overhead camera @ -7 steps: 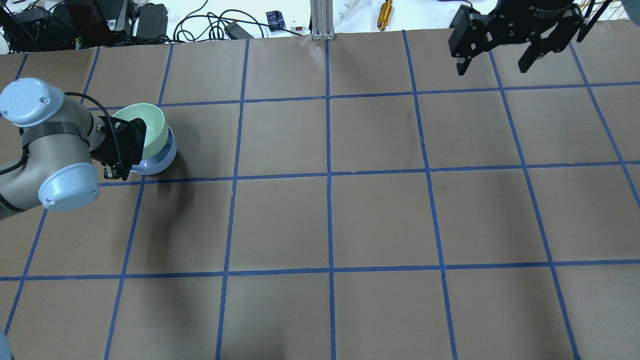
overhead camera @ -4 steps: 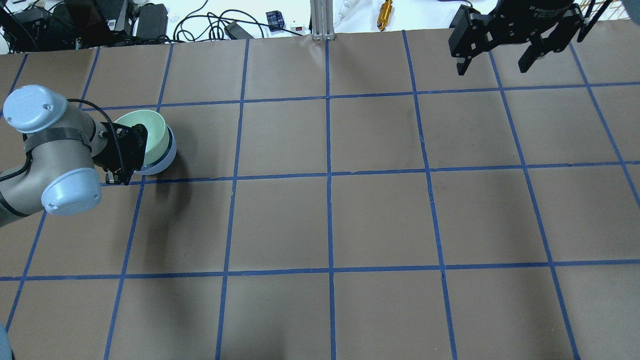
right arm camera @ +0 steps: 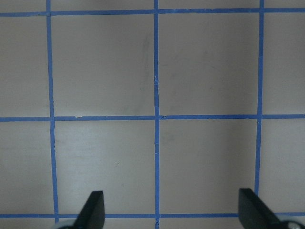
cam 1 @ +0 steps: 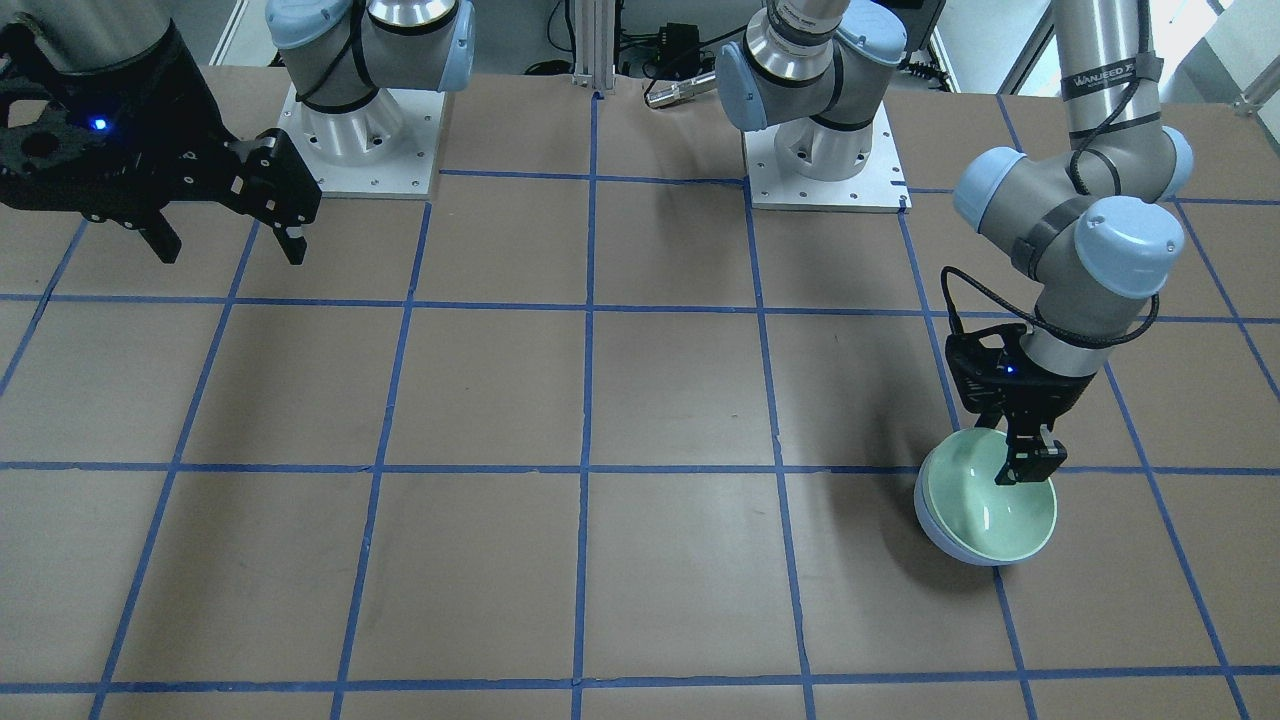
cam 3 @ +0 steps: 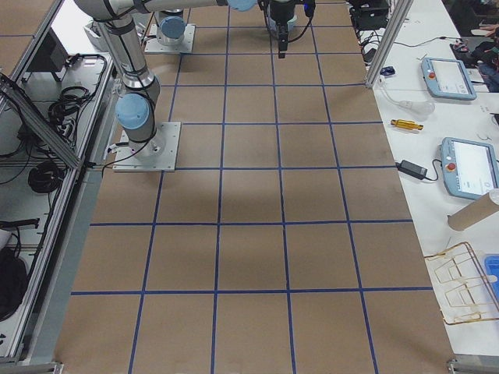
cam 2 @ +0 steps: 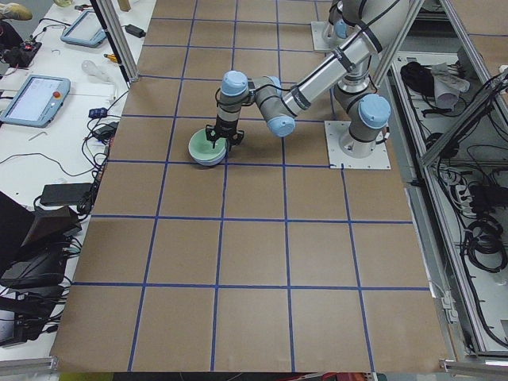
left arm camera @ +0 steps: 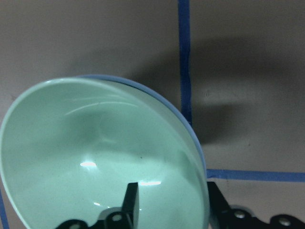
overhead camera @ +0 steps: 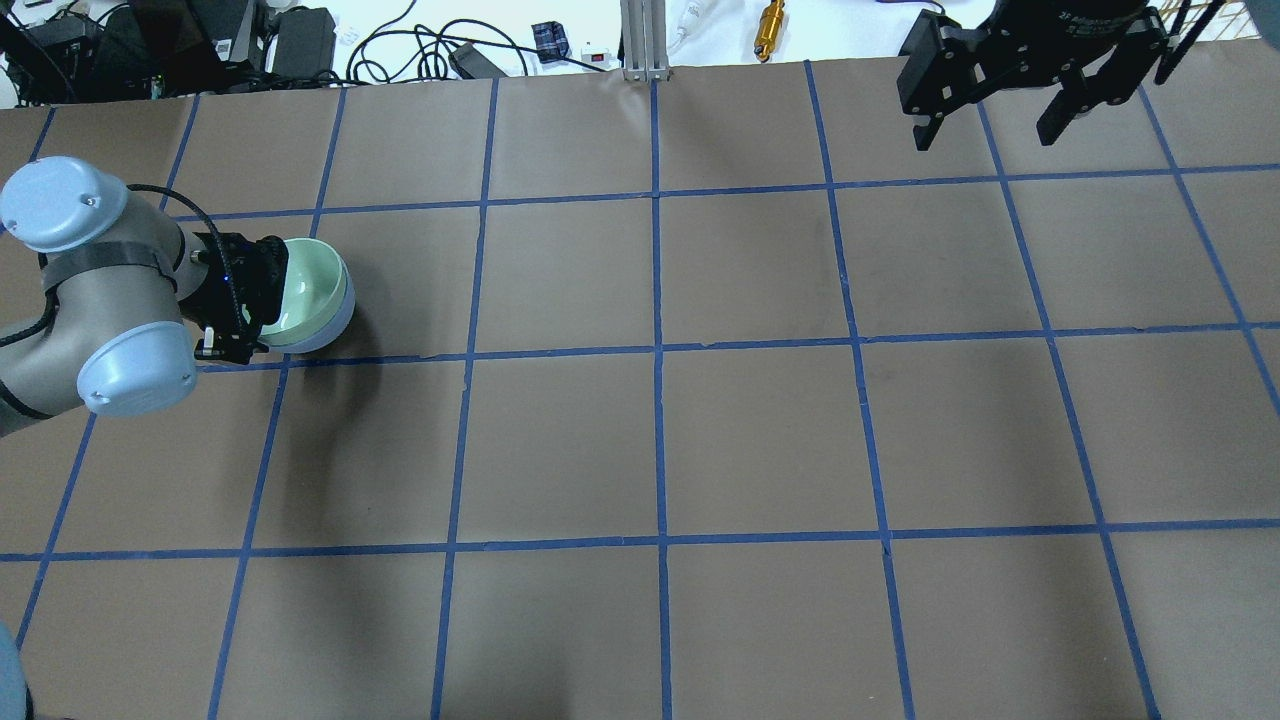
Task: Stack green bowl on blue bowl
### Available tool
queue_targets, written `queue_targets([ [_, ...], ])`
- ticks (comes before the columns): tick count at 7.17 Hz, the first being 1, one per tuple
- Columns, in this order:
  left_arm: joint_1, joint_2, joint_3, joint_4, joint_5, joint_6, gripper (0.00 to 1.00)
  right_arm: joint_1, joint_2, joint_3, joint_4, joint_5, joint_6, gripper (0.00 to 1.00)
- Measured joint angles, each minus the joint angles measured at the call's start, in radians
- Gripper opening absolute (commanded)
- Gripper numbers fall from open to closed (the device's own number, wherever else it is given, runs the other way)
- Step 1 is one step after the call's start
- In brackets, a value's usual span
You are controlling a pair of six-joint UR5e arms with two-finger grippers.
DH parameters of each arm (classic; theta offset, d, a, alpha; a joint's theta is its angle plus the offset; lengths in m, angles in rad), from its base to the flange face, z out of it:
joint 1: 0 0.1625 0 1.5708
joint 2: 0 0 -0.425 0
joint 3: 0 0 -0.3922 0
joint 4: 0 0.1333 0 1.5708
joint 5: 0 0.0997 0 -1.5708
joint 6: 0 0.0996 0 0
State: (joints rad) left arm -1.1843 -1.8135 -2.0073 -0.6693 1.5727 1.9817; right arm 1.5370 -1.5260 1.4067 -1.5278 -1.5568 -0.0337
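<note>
The pale green bowl [overhead camera: 312, 288] sits level inside the pale blue bowl [overhead camera: 341, 316] at the table's left side. Only a blue band of the blue bowl shows around it [cam 1: 935, 525]. The left wrist view shows the green bowl [left arm camera: 95, 152] filling the frame with the blue bowl's rim [left arm camera: 193, 138] behind it. My left gripper [cam 1: 1025, 458] straddles the green bowl's near rim. One finger [left arm camera: 132, 205] is inside the bowl, away from the wall, and the other is outside, so its jaws stand apart. My right gripper [overhead camera: 985, 138] hangs open and empty over the far right.
Brown paper with a blue tape grid [overhead camera: 660, 350] covers the table. Cables, a gold tool [overhead camera: 770, 28] and an aluminium post [overhead camera: 645, 40] lie beyond the far edge. The arm bases [cam 1: 360, 140] stand at the robot's side.
The green bowl was held tilted inside the blue bowl. It now rests level inside it. The left wrist has barely moved. The right arm has not moved.
</note>
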Motion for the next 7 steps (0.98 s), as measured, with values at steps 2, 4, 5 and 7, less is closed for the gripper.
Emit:
queue_targets([
  [2, 0.0, 0.024, 0.075, -0.124, 0.001, -0.019, 1.0, 0.0, 0.0, 0.0, 0.0, 0.0, 0.0, 1.0],
  [4, -0.002, 0.093, 0.208, -0.406, -0.009, -0.134, 1.0, 0.0, 0.0, 0.0, 0.0, 0.0, 0.0, 1.0],
  [5, -0.007, 0.138, 0.287, -0.57, -0.013, -0.244, 1.0, 0.0, 0.0, 0.0, 0.0, 0.0, 0.0, 1.0],
  [7, -0.034, 0.208, 0.394, -0.793, -0.06, -0.555, 1.0, 0.0, 0.001, 0.0, 0.0, 0.0, 0.0, 1.0],
])
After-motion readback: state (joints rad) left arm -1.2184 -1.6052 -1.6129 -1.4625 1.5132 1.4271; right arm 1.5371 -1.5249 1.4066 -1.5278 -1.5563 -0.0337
